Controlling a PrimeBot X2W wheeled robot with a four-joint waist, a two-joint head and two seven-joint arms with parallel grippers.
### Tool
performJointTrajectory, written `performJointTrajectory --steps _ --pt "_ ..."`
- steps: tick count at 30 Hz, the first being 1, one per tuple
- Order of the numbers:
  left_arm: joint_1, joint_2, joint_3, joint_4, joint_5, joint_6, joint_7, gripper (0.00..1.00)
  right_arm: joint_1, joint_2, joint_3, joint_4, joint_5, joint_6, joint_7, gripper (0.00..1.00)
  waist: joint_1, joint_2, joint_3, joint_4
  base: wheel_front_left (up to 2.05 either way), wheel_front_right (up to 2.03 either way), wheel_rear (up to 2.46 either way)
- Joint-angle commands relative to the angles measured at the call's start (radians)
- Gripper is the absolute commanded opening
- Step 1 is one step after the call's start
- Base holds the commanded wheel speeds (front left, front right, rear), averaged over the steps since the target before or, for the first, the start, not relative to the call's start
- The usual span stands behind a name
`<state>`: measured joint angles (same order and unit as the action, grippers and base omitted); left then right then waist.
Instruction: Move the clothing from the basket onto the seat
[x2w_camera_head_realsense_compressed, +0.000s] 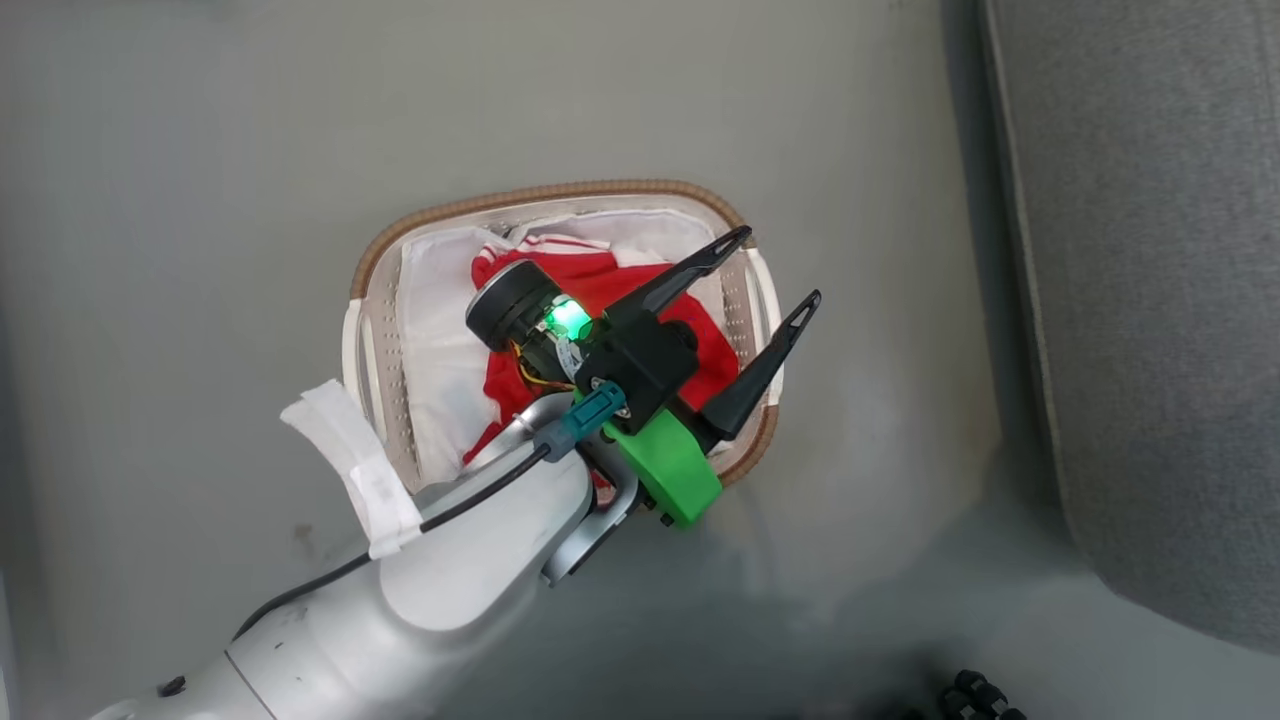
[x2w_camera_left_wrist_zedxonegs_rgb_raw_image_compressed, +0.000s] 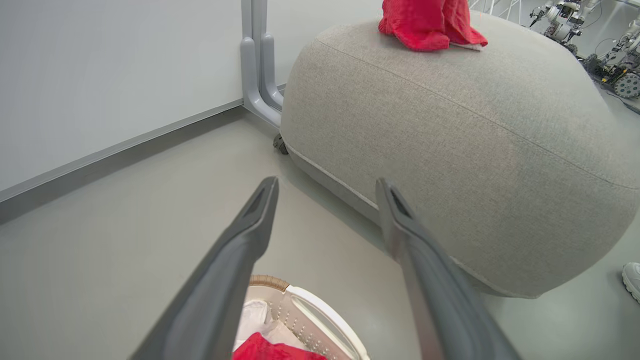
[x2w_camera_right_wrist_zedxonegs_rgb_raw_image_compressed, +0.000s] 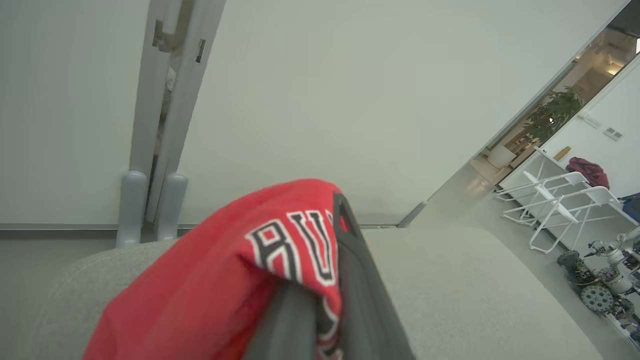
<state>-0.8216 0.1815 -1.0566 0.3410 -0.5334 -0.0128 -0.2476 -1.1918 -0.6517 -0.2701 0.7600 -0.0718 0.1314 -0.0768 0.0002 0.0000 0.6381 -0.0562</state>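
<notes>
- Clothing (x2w_camera_head_realsense_compressed: 590, 272) in basket (x2w_camera_head_realsense_compressed: 560, 192) half hidden behind left gripper (x2w_camera_head_realsense_compressed: 780, 266), fingers wide, empty.
- Right gripper (x2w_camera_right_wrist_zedxonegs_rgb_raw_image_compressed: 327, 240) pinches red garment (x2w_camera_right_wrist_zedxonegs_rgb_raw_image_compressed: 215, 270) covering one finger; lettering cut off.

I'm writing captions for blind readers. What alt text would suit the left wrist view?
The open left gripper hangs over a corner of the cream laundry basket, which holds a red garment, fingers pointing at a big grey seat. More red clothing lies on the seat's top, cut off by the frame.
</notes>
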Motion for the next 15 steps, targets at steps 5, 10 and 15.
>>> performJointTrajectory --steps 5,10,15 --pt "-0.016 0.026 0.002 -0.006 0.011 0.010 0.010 1.00 0.076 0.046 -0.092 0.094 -0.042 -0.001 -0.035 0.00 -0.0002 0.0000 0.066 0.022 0.00 0.00 0.00" --pt "-0.008 0.042 -0.002 -0.014 0.008 0.015 0.019 1.00 0.101 0.080 -0.144 0.165 -0.075 -0.001 -0.068 0.00 -0.0002 0.0000 0.067 0.001 0.00 0.00 0.00" --pt "0.005 0.052 -0.003 -0.017 -0.002 0.022 0.025 1.00 0.120 0.115 -0.148 0.228 -0.080 -0.001 -0.104 1.00 -0.0002 0.0000 0.054 -0.020 0.00 0.00 0.00"
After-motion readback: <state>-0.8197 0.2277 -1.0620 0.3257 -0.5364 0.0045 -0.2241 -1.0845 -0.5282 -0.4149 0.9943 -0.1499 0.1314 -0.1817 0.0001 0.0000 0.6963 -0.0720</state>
